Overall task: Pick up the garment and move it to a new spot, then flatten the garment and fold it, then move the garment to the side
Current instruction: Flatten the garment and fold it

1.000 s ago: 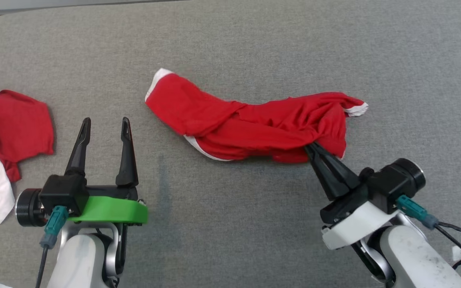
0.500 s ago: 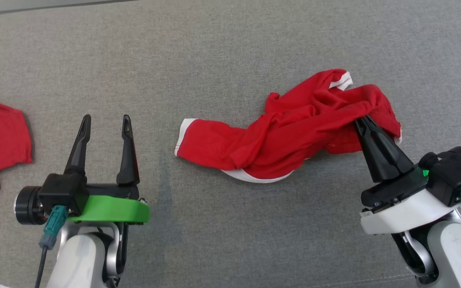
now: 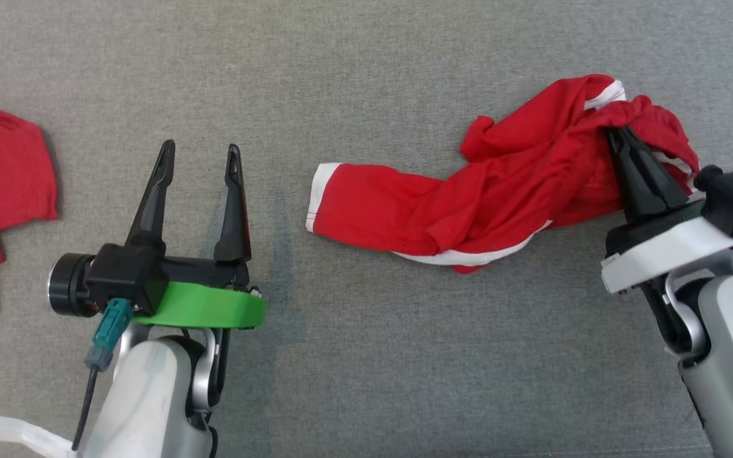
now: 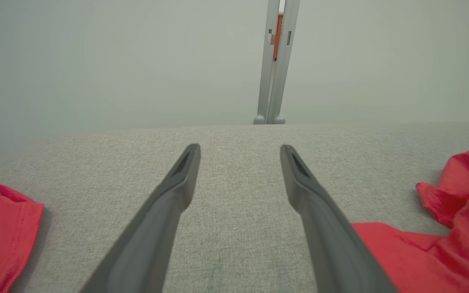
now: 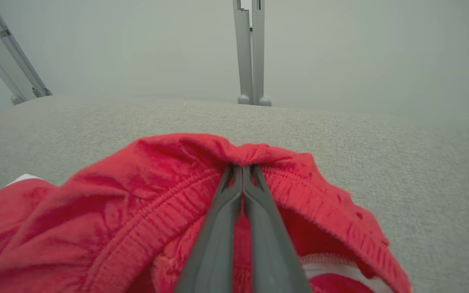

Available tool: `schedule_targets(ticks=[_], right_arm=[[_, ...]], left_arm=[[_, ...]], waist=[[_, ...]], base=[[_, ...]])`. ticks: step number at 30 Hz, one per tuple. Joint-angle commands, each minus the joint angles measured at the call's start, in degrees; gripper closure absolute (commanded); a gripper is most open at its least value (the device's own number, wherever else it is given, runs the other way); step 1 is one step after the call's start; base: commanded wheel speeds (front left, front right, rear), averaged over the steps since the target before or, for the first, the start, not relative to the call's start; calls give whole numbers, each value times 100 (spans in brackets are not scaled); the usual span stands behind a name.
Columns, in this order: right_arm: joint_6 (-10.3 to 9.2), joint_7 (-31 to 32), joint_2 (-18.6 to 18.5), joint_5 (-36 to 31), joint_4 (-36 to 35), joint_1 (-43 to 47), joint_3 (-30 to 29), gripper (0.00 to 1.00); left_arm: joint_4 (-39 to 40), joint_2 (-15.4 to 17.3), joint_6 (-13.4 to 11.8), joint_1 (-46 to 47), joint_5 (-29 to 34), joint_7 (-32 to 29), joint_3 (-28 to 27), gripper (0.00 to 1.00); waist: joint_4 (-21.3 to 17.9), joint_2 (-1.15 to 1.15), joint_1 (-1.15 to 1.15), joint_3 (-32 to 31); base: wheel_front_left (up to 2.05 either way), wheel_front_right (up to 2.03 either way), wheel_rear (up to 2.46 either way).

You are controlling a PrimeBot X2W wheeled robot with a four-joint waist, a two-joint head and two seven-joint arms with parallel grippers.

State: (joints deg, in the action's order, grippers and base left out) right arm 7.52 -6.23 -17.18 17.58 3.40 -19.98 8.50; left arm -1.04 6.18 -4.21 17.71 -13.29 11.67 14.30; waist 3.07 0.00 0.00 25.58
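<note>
A red garment (image 3: pixel 500 191) lies stretched left to right on the grey table (image 3: pixel 366 76), its right end pinched in the closed jaws of the right gripper (image 3: pixel 620 141), its free left end nearer the left gripper (image 3: pixel 201 147), whose jaws stand open and empty.

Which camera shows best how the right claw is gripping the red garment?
The right wrist view: close up, the right claw is shut on a bunched fold of the red garment. The head view shows the whole garment lying across the grey surface; the left wrist view shows one end.
</note>
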Motion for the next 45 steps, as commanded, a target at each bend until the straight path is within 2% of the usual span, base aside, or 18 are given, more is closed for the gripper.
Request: schedule_targets(ticks=[1,5,6,8,9,16,26,36,45], right_arm=[[-6,-60,-37,98,251,-234,28,100],[-6,-220,-73,203,981,-667,147,100],[-6,-271,-68,218,1117,-733,178,94],[-6,-390,-29,246,1333,-822,233,19],[-6,-468,-14,271,1422,-835,253,0],[-6,-813,64,330,1309,-357,145,0],[-6,-887,297,73,133,677,-346,0],[-6,-535,590,-205,-642,1426,-522,0],[-6,-369,672,-254,-868,1528,-547,0]], left_arm=[[-45,-23,14,120,38,30,20,0],[-143,-46,26,206,9,86,65,0],[-168,-48,26,211,1,101,66,0],[-211,-51,12,213,-8,120,68,0],[-235,-45,-1,202,-13,129,61,0],[-367,37,-61,8,-68,156,-16,0],[-404,189,-158,-385,-154,80,-78,0],[-365,283,-209,-710,-205,-6,-50,0],[-302,329,-256,-753,-177,-68,-8,0]], waist=[[197,0,0,204],[249,0,0,255],[247,0,0,255],[229,0,0,235],[208,0,0,204],[13,0,0,-139],[-202,0,0,-784],[-224,0,0,-1082],[-237,0,0,-1059]], base=[[0,0,0],[0,0,0],[0,0,0],[0,0,0],[0,0,0],[0,0,0],[0,0,0],[0,0,0],[0,0,0]])
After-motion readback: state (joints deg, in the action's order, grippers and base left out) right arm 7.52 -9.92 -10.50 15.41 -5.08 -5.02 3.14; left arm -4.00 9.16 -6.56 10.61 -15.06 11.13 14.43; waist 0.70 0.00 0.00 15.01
